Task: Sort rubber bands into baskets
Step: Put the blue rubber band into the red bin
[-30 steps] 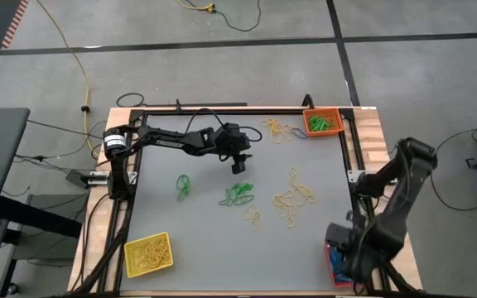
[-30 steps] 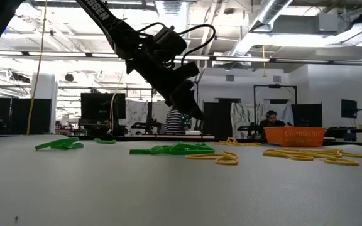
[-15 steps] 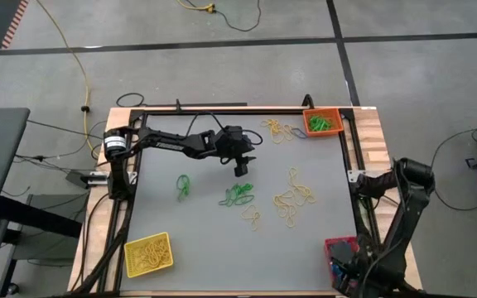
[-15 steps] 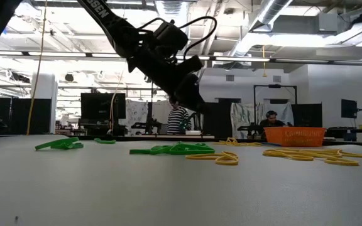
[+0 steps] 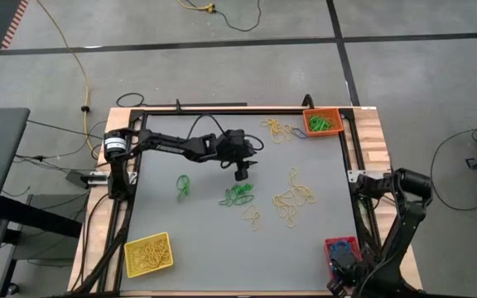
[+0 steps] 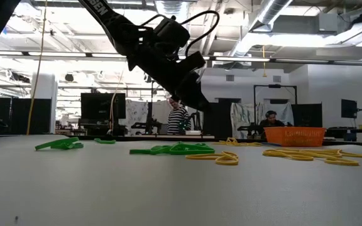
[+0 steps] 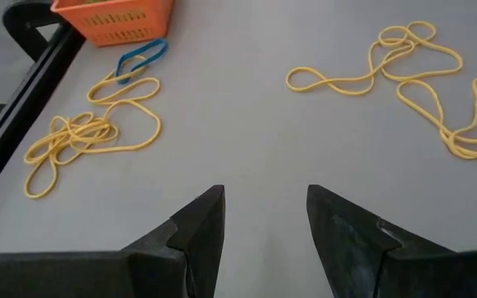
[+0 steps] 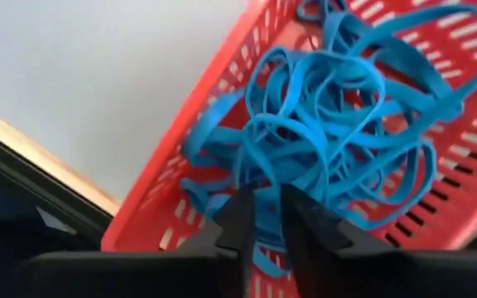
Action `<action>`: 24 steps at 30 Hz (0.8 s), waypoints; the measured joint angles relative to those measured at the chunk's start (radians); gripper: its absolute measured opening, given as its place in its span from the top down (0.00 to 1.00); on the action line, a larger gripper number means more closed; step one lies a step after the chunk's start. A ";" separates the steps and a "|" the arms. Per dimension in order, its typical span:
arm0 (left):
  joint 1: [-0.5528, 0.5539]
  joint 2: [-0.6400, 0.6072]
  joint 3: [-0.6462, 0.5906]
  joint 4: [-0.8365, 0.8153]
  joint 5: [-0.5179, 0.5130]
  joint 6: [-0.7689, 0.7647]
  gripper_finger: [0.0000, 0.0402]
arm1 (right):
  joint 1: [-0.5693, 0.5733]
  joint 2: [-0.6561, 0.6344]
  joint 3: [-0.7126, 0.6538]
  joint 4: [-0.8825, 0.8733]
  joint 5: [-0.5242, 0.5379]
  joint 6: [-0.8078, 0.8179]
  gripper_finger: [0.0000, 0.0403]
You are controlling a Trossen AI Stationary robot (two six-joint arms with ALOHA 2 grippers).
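My left gripper (image 5: 241, 171) (image 7: 263, 217) hangs open above the middle of the table, just beyond a heap of green rubber bands (image 5: 238, 195) (image 6: 175, 149), with nothing between its fingers. More yellow rubber bands (image 5: 295, 199) (image 7: 89, 132) and one blue band (image 7: 142, 60) lie loose on the mat. At the near right corner, my right gripper (image 5: 344, 265) (image 8: 270, 217) points down into the red basket (image 5: 342, 246) (image 8: 164, 207), fingers a narrow gap apart over a tangle of blue rubber bands (image 8: 321, 132). The orange basket (image 5: 322, 122) stands at the far right corner and the yellow basket (image 5: 148, 254) at the near left. My right gripper comes from above, its fingertips (image 8: 243, 217) at the edge of the blue tangle (image 8: 265, 186) that lies in the red basket. A blue strand shows in the gap between the fingers. Whether the fingers touch it, I cannot tell.
A second small green bunch (image 5: 184, 185) lies left of centre. A black frame rail (image 5: 350, 165) (image 7: 23, 83) borders the mat. The orange basket holds green bands and the yellow basket holds yellow ones. Beyond the table people sit in the room (image 6: 270, 119).
My right arm has sunk and drawn toward the table's near edge, so that more of the red basket shows beside it. My left gripper has drifted a little toward the green heap and the table's right, staying above the mat.
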State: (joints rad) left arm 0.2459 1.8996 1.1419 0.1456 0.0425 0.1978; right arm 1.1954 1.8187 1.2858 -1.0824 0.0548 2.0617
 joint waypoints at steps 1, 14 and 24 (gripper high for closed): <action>-0.001 0.000 0.000 -0.003 0.000 0.000 0.59 | 0.000 -0.001 0.005 -0.001 0.000 0.002 0.72; -0.013 0.000 0.000 -0.022 0.000 0.035 0.59 | 0.002 -0.006 0.151 -0.211 0.168 -0.002 0.46; -0.013 0.000 0.000 -0.020 0.000 0.047 0.59 | -0.068 -0.008 0.164 -0.357 0.488 -0.122 0.45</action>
State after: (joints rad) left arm 0.2325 1.8996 1.1419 0.1259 0.0429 0.2447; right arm 1.1271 1.8111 1.4502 -1.4397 0.5426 1.9397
